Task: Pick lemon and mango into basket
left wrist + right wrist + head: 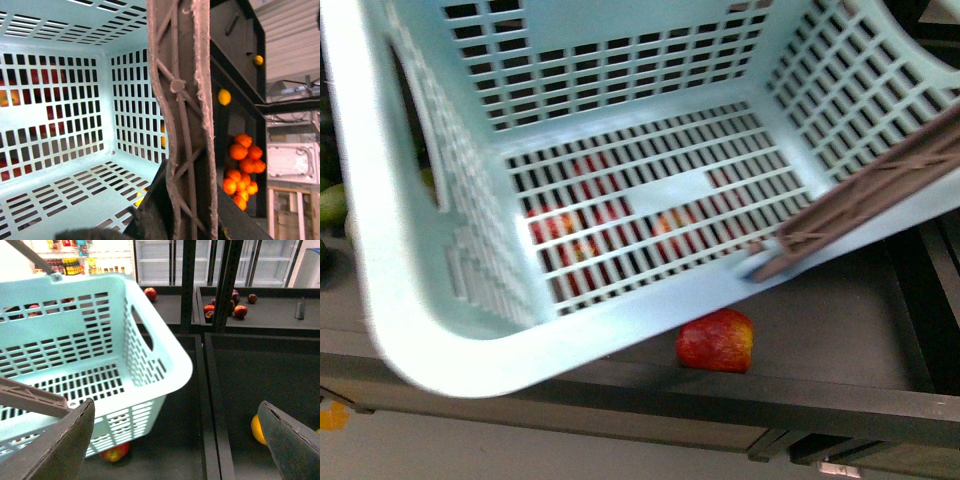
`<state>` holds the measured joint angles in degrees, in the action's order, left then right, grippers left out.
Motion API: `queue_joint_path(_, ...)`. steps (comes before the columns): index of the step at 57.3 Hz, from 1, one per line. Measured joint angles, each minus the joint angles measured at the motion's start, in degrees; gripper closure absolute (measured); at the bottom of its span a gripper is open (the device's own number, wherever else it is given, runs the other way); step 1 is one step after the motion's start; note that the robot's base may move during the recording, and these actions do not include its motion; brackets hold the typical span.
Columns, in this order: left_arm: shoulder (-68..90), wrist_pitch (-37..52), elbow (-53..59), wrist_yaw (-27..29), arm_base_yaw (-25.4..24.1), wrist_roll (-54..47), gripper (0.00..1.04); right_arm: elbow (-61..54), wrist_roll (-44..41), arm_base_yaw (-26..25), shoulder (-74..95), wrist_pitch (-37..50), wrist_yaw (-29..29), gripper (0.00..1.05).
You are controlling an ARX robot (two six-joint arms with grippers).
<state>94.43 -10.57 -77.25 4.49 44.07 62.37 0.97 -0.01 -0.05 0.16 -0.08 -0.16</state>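
The light teal slotted plastic basket [620, 110] hangs tilted over the dark metal shelf [240, 370], its edges cut off in every view. The left gripper [187, 220], mostly hidden, is clenched on the brown ribbed swing handle [182, 100]. The right gripper [175, 405] is spread wide and empty. A red-and-orange fruit [716, 341] lies beneath the basket. The smooth yellow-orange lemon [256, 429] sits on the shelf, half hidden behind a finger. Small dark-red fruits [240, 311] lie far off, and I cannot tell which is the mango.
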Motion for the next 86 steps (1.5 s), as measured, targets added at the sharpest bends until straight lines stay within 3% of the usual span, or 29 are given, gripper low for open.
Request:
queue_joint_path(27, 0.00, 0.15, -0.46, 0.83, 0.39, 0.31, 0.98, 0.00, 0.00, 0.00, 0.00, -0.02, 0.00, 0.09)
queue_joint_path(32, 0.00, 0.15, -0.46, 0.13, 0.42, 0.33, 0.98, 4.59, 5.03, -0.42, 6.45, -11.72, 4.79, 0.09)
queue_joint_path(36, 0.00, 0.15, -0.46, -0.04, 0.52, 0.48, 0.98, 6.93, 7.28, -4.09, 13.25, -16.22, 3.45, 0.09)
queue_joint_path(43, 0.00, 0.15, -0.46, -0.28, 0.77, 0.57, 0.98, 7.58, 7.45, -17.14, 25.20, -7.04, -1.64, 0.09)
queue_joint_path(50, 0.00, 0.15, -0.46, 0.24, 0.70, 0.44, 0.98, 9.86, 4.85, -25.00, 39.34, 4.94, -2.78, 0.09)
queue_joint_path(63, 0.00, 0.15, -0.46, 0.00, 0.66, 0.46, 0.98, 21.29, -2.05, -26.86, 76.46, 30.88, 1.18, 0.09)
queue_joint_path(71, 0.00, 0.15, -0.46, -0.02, 0.66, 0.46, 0.98, 31.54, -6.03, -26.80, 94.36, 33.38, 1.64, 0.09)
queue_joint_path(86, 0.00, 0.15, -0.46, 0.09, 0.66, 0.46, 0.98, 52.72, -6.71, -27.67, 120.13, 23.93, -2.80, 0.09)
